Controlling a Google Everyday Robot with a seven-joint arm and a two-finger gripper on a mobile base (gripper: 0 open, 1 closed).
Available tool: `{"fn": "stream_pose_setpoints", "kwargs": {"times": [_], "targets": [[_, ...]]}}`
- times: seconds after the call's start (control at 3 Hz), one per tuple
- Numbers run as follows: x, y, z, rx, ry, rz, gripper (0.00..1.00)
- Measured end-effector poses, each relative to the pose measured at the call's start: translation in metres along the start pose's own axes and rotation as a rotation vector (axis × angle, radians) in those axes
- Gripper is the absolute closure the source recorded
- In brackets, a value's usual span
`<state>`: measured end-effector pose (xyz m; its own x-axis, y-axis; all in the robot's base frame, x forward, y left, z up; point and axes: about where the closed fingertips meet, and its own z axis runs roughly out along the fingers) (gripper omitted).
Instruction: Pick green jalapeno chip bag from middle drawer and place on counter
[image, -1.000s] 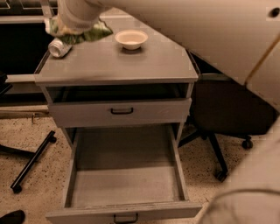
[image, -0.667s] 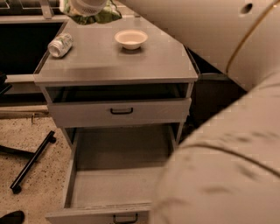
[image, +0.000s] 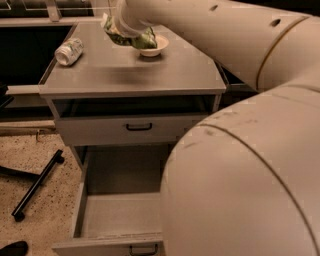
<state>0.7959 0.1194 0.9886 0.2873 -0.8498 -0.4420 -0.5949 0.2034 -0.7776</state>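
Observation:
The green jalapeno chip bag (image: 134, 40) is a crumpled light-green packet hanging from my gripper (image: 123, 31) above the back of the counter (image: 135, 75), just in front of a white bowl. The gripper is shut on the bag, and its fingers are mostly hidden by the bag and my wrist. The middle drawer (image: 117, 220) is pulled out low in the view, and the part of its tray that shows is empty. My arm covers the drawer's right half.
A silvery-green crushed can (image: 69, 51) lies on the counter's left rear. A white bowl (image: 154, 47) stands behind the bag. The upper drawer (image: 137, 127) with a black handle sits slightly open. A black chair leg (image: 37, 185) lies on the floor at left.
The gripper with the bag has moved right, from above the can to beside the bowl. My arm now fills more of the right side.

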Motion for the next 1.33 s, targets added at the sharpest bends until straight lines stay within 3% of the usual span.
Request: {"fn": "stream_pose_setpoints", "kwargs": {"times": [0.33,0.67,1.0,1.33], "targets": [[0.046,0.047,0.012,-0.068,-0.022,0.131,1.00],[0.076,0.096,0.017,-0.132,-0.069,0.204,1.00],[0.064,0.105,0.014,-0.145,-0.110,0.200,0.81],[0.062,0.105,0.015,-0.147,-0.111,0.200,0.58]]}}
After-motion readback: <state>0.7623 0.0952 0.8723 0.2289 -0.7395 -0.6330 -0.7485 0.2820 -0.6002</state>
